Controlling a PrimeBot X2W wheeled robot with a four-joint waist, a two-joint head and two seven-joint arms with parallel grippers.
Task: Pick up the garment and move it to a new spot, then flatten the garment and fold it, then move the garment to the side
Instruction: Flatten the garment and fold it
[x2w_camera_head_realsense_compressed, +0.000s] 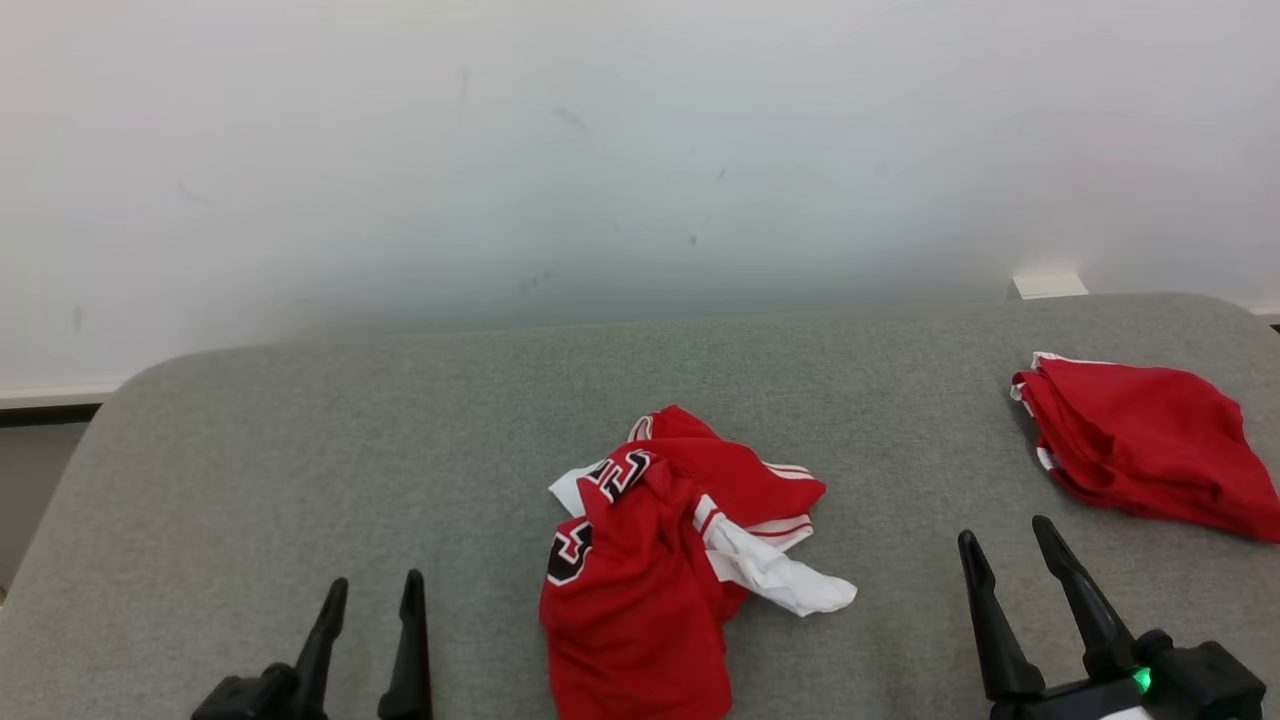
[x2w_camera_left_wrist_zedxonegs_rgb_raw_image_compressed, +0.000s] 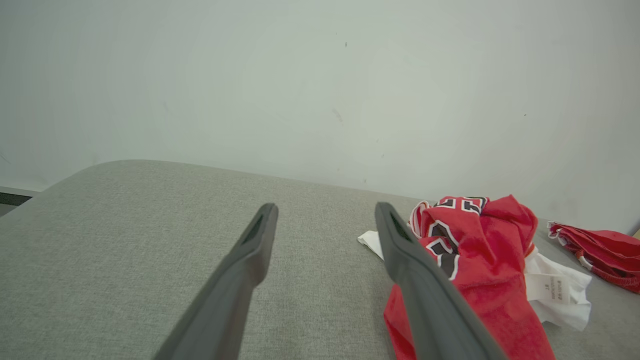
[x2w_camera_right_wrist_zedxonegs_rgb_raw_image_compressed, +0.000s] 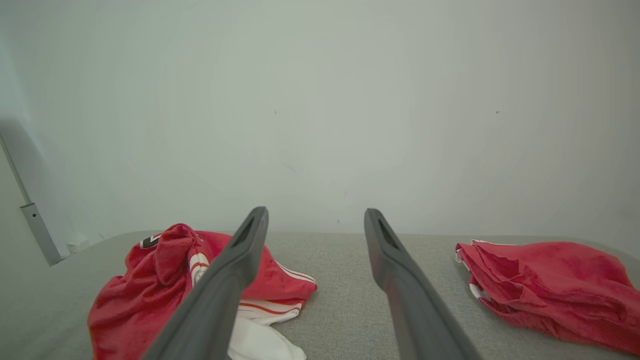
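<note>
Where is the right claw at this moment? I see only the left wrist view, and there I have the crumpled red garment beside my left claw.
Observer: The right claw is open, on the right of the crumpled garment and apart from it.
Operator: What is it pointing at?
Observer: At bare grey surface between the two garments.
Operator: My view cuts the second red garment. Is it folded?
Observer: It looks roughly folded, a compact pile near the surface's right side.
</note>
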